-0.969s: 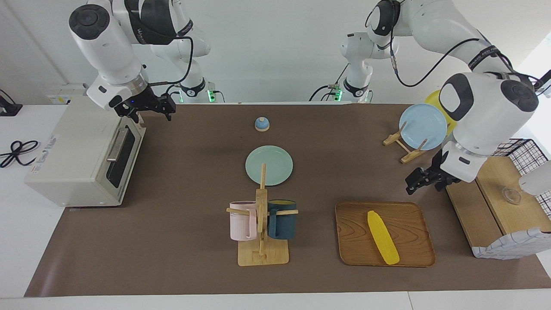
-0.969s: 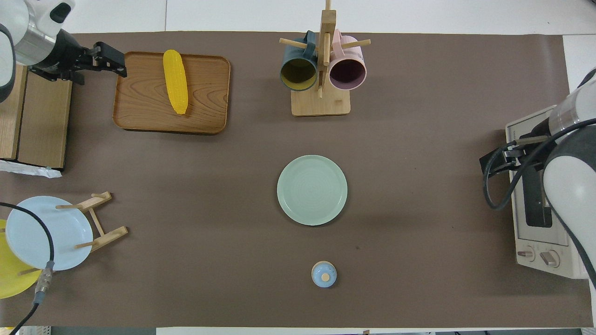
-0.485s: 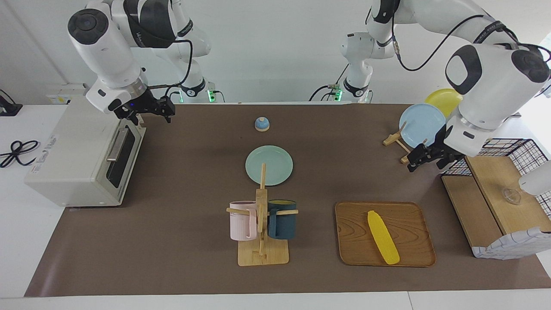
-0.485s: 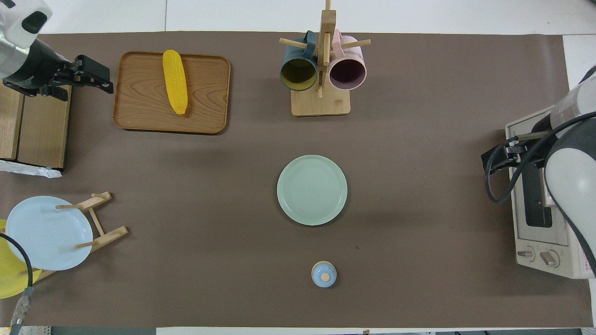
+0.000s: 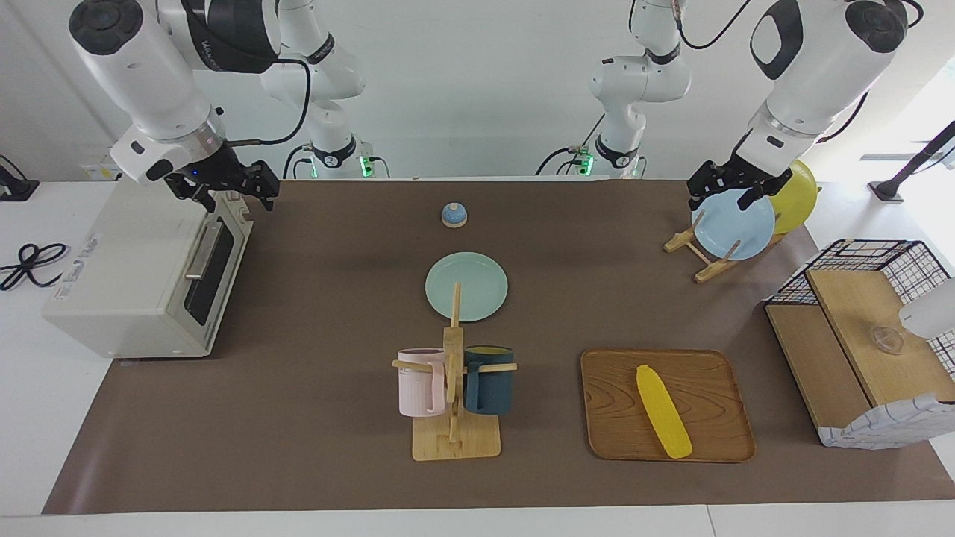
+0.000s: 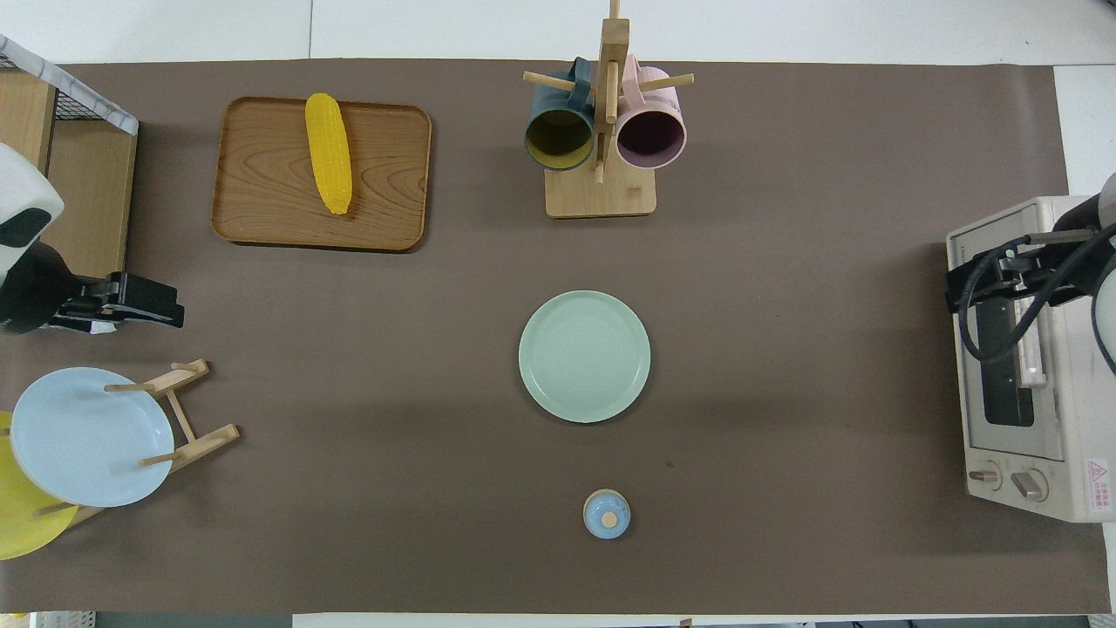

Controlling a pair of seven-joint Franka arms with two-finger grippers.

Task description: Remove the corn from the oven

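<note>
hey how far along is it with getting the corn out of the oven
It looks finished: the corn lies on the wooden tray, away from the oven, whose door is closed. Nothing is in hand: the left pincer hangs open above the blue plate, the right pincer open above the oven. Nothing visibly remains.

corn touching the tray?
Touching. In the facing view the corn lies flat on the tray, with no gap under it; the overhead view agrees.
</note>
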